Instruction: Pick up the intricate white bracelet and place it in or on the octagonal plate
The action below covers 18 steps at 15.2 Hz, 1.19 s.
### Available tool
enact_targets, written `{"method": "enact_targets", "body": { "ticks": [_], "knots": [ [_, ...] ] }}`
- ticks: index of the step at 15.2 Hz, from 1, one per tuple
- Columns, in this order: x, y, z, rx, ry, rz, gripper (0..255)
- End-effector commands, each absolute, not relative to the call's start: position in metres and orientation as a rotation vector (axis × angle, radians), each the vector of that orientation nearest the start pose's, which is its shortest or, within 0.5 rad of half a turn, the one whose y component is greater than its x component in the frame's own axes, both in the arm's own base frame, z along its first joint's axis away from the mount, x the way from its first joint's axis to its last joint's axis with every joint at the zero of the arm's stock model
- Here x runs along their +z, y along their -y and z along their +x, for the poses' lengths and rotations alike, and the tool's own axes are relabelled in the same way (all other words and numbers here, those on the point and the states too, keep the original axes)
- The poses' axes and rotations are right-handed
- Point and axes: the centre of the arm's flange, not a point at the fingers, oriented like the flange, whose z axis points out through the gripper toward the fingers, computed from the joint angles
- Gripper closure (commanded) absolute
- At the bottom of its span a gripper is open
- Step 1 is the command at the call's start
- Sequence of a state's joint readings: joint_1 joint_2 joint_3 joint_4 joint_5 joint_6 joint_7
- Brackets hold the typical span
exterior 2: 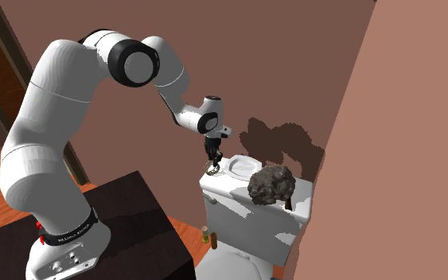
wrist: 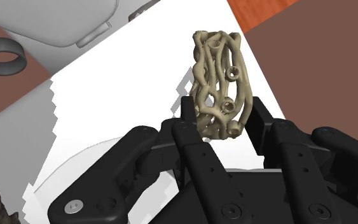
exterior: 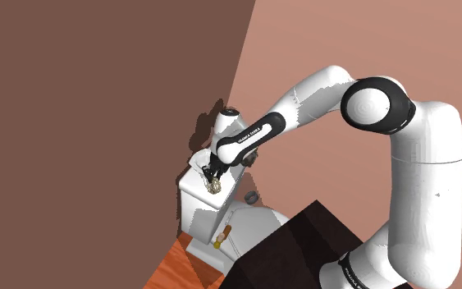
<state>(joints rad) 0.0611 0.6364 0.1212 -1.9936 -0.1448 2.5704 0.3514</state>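
The bracelet (wrist: 219, 83) is a tan open-lattice band, standing on edge between my black fingers (wrist: 187, 111), which clasp it from both sides. In the second exterior view my gripper (exterior 2: 212, 155) points down over the near end of the white toilet tank lid (exterior 2: 230, 191), with the bracelet (exterior 2: 212, 166) at its tips, just over the lid. The shoulder view shows the gripper (exterior: 212, 171) shut on the bracelet (exterior: 215, 185) above the tank. The white octagonal plate (exterior 2: 242, 165) lies on the lid just beyond the gripper.
A dark rock-like lump (exterior 2: 271, 185) sits on the lid's far end, past the plate. Brown walls stand close behind the tank. Small bottles (exterior 2: 206, 235) stand on the floor by the toilet, and a dark ring (wrist: 2, 57) lies lower down beside the tank.
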Motion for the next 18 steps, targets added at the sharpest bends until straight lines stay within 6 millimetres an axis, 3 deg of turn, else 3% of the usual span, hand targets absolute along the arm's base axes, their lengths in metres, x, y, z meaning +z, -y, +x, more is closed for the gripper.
{"method": "enact_targets", "body": {
  "ticks": [1, 18],
  "knots": [
    [0.134, -0.111, 0.586, 0.078, -0.105, -3.155, 255],
    [0.224, -0.111, 0.586, 0.078, -0.105, -3.155, 255]
  ]
}}
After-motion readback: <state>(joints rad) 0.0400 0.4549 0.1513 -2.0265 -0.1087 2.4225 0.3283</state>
